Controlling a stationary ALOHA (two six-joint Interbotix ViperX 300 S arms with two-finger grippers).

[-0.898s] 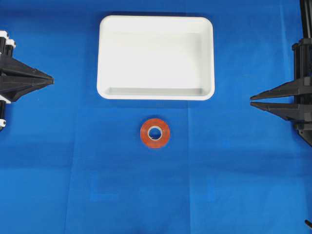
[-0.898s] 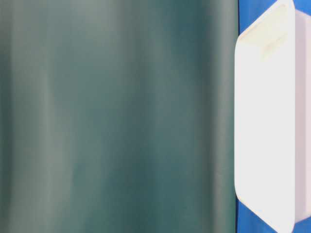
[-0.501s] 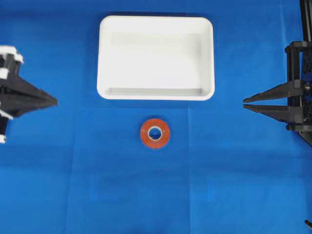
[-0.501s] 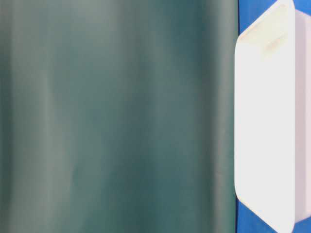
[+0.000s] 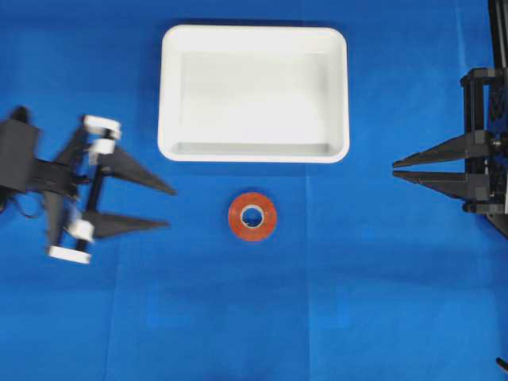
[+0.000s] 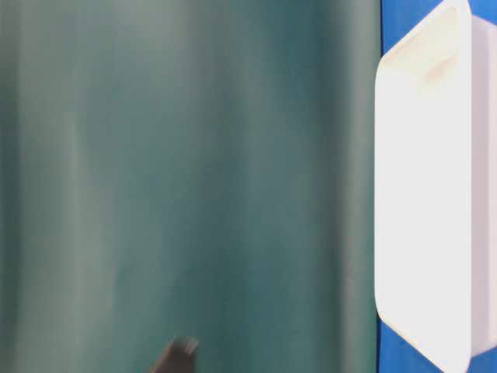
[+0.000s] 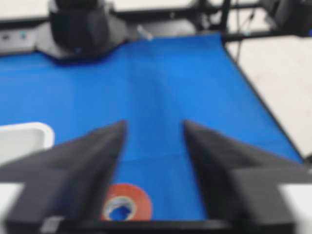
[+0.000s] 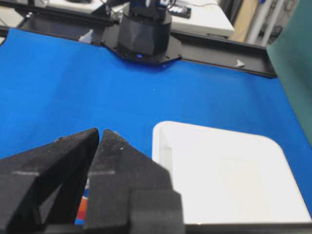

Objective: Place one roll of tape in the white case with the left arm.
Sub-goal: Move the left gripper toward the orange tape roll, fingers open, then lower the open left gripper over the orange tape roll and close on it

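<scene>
1. Roll of tape (image 5: 253, 217) flat on the blue cloth (image 5: 238, 317), orange-red ring with a pale core, just below the near long side of the white case (image 5: 168, 95) and apart from it.
2. White case empty, long sides running left to right in the overhead view, resting on the same cloth.
3. Left gripper (image 5: 170, 208) at the left of the overhead view, pointing toward the tape, tips well short of it; fingers (image 5: 139, 170) spread wide, nothing between them.
4. From the left wrist view: left gripper (image 7: 153, 127) with the two dark fingers (image 7: 92, 151) parted, the tape (image 7: 127, 204) visible low in the gap between them, a corner of the case (image 7: 27, 139) at the left edge; picture blurred.
5. Right gripper (image 5: 402, 170) at the right edge of the overhead view, well apart from tape and case, tips drawn close with only a narrow slit between them, holding nothing.
6. From the right wrist view: right gripper (image 8: 100, 131) with tips nearly meeting, case (image 8: 161, 141) just to the right, a sliver of orange tape (image 8: 84, 204) low down.
7. Table-level view mostly filled by a blurred dark-green surface (image 6: 186, 171); case (image 6: 423, 194) at the right, a small dark blur near the bottom edge, too unclear to name.
</scene>
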